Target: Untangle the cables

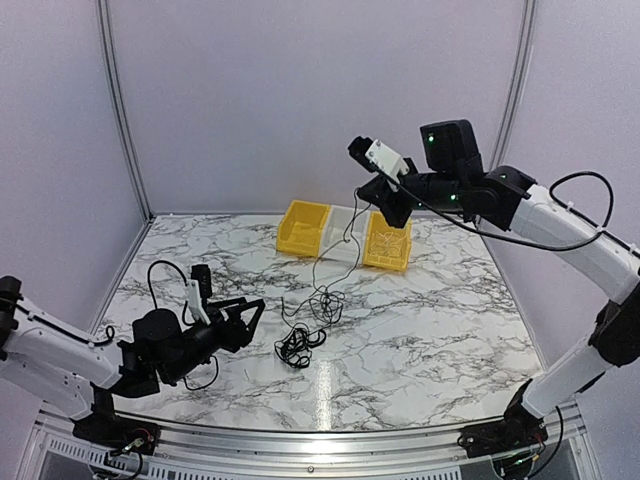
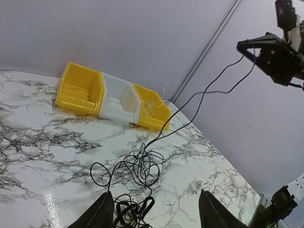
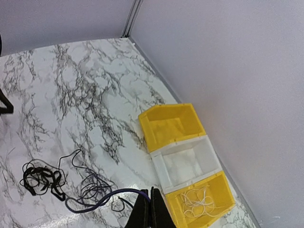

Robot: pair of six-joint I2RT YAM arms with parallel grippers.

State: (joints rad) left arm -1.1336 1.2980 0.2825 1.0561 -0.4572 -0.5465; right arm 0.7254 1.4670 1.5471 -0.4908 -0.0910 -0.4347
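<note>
Right gripper (image 3: 151,209) aloft, tight on black cable (image 3: 102,200); left gripper (image 2: 156,214) low, jaws apart

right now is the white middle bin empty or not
Empty: the white bin shows a bare floor; the whitish cable lies in the yellow bin beside it.

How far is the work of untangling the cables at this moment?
Done: one thin whitish cable lies in a yellow plastic bin. In hand: the right gripper, raised and shut, holds a thin black cable that runs down into loose black loops on the marble table. Remaining: those loops and a tight black cable bundle beside them lie unsorted; the open left gripper holds nothing.
</note>
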